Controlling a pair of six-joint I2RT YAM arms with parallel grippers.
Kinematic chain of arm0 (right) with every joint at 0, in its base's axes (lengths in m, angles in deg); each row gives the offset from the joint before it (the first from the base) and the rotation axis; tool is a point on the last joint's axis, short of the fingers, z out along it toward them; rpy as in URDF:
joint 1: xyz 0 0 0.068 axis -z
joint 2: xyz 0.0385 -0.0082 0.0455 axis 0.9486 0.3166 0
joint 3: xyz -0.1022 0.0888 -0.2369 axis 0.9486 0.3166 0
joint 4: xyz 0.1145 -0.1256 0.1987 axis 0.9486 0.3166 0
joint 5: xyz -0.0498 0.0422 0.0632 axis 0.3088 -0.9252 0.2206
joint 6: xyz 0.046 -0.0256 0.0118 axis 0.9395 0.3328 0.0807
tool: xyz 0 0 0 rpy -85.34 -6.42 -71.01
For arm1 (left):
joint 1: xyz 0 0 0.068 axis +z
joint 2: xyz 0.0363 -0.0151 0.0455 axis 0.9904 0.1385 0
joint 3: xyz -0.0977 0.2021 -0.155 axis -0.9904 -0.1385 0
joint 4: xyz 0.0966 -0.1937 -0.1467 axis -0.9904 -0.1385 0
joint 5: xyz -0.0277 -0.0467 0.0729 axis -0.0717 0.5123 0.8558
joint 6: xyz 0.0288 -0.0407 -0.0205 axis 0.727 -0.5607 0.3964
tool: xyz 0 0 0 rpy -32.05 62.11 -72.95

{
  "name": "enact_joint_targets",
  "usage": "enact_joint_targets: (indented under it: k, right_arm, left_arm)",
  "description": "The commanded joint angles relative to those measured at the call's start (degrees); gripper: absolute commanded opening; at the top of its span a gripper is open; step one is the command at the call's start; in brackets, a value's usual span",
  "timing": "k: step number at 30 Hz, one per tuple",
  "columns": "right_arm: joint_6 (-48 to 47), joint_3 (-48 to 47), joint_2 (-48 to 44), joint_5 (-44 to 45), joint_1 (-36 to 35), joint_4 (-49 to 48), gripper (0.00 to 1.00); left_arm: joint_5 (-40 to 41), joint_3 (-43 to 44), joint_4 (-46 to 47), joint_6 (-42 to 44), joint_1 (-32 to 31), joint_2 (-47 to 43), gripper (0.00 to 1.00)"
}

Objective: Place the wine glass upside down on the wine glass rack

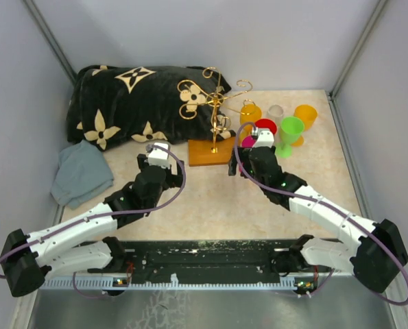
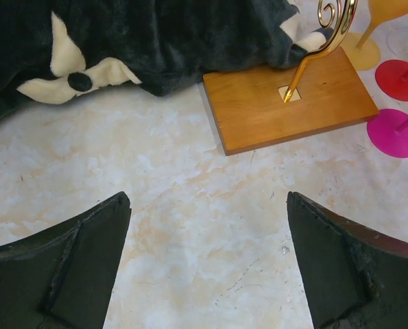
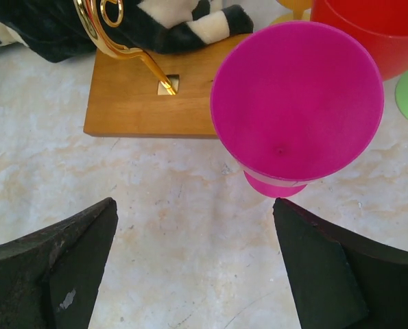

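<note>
The magenta glass (image 3: 296,103) is standing upright on the table (image 3: 176,205), at the upper right of the right wrist view and just right of centre in the top view. Its long axis is running vertically, with the bowl opening upward and the foot showing under the bowl's lower edge. It will therefore need turning over before it can hang. It is probably the glass to be moved, since it is standing nearest the right gripper (image 3: 193,209) at the near edge of the glass cluster. The red glass (image 3: 375,34) is standing close behind it, and the green glass (image 1: 291,130) is standing to its right. The rack (image 1: 214,110) is standing immediately left of the magenta glass. Its mast is rising vertically from the wooden base (image 3: 149,103) and its curled arms are spreading outward at the top, leaving room for a foot to slide in. The right gripper is hovering just short of the glass with its jaws spread wide and nothing between them, and the bowl is sitting right of its centreline. The left gripper (image 2: 207,199) is hovering over bare table left of the base, jaws likewise wide and holding nothing, probably placed to assist the turn-over. A black patterned pillow (image 1: 135,103) is lying behind the rack, and a grey cloth (image 1: 84,175) is lying at the left edge.
</note>
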Motion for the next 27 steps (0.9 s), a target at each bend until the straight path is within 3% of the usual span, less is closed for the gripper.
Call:
enact_joint_targets:
  k: [1,11,21,27]
  right_arm:
    - [-1.69,-1.92,-1.86,0.33,-0.44,-2.81,0.96]
    - [-3.43,-0.64,-5.32,-1.64,-0.45,-2.12,0.95]
    - [-2.37,-8.64,-8.16,12.15,0.13,12.86,0.84]
    - [-1.97,-14.12,-5.83,10.28,5.05,17.67,0.80]
  left_arm:
    - [-0.77,0.69,0.82,-0.59,-0.07,-0.38,1.00]
    - [-1.19,1.14,-0.60,-2.41,-0.01,-0.06,1.00]
    - [-3.23,1.66,-2.11,-5.56,-0.01,0.52,1.00]
    - [-4.61,1.66,-2.49,-6.64,-0.04,0.86,1.00]
